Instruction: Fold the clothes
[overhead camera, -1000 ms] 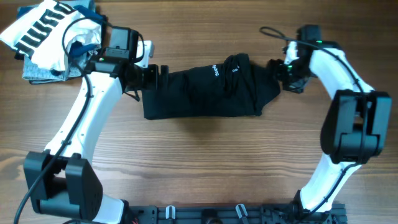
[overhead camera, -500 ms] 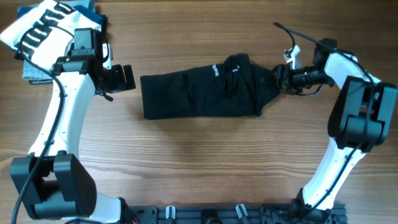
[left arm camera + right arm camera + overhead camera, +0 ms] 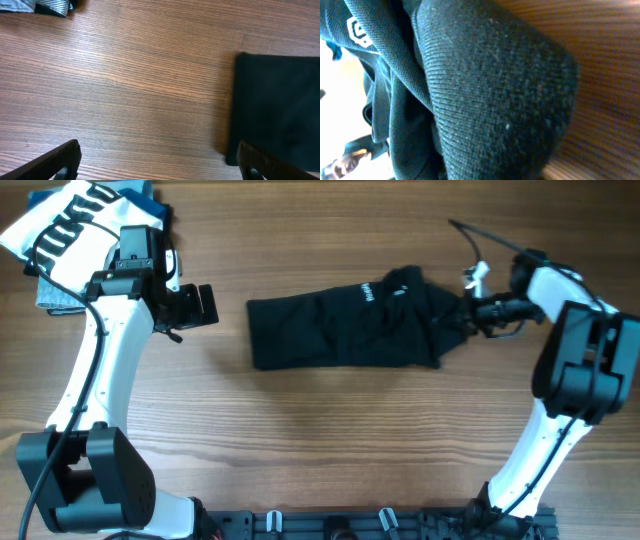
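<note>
**Wood counter point(image 3: 320, 440), shirt mid-fold**

Past bare wood, the black shirt point(image 3: 340, 330) lies mid-counter as a folded band. The left tool point(image 3: 203, 307) gapes empty, well apart from its edge. The right tool point(image 3: 458, 318) seems clamped on the bunched right end. Next, probably folding that end leftward.

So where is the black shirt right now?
In the overhead view the black shirt lies in the middle of the wooden table, its right end at the right gripper and its left edge apart from the open left gripper.
</note>
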Controlling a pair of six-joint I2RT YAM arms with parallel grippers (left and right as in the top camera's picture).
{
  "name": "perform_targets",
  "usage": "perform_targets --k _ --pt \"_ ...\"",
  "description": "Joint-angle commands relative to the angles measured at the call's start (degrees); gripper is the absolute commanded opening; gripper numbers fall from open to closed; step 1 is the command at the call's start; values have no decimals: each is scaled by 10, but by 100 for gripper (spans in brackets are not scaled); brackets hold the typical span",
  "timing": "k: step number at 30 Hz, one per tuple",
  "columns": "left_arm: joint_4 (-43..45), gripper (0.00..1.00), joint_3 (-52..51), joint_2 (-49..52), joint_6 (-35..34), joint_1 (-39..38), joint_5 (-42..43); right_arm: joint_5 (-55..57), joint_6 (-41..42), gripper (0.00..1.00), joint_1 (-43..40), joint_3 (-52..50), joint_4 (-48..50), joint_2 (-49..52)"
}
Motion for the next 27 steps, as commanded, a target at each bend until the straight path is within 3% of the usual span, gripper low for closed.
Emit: perform_targets --k 1,6,9,15,20,27 --pt "0 100 7 -6 -3 2 3 34 2 4 -25 15 -13 -65" --pt "1 100 7 -6 -3 2 3 41 49 4 23 15 -21 -171" --pt "9 100 7 -6 -3 2 3 51 102 4 100 15 -7 -226" --pt "24 100 7 -6 -3 2 2 150 233 4 336 14 101 -207" --pt "28 100 7 -6 -3 2 3 209 269 6 450 14 166 -172" --pt "28 100 7 -6 -3 2 3 195 347 32 488 14 283 -126"
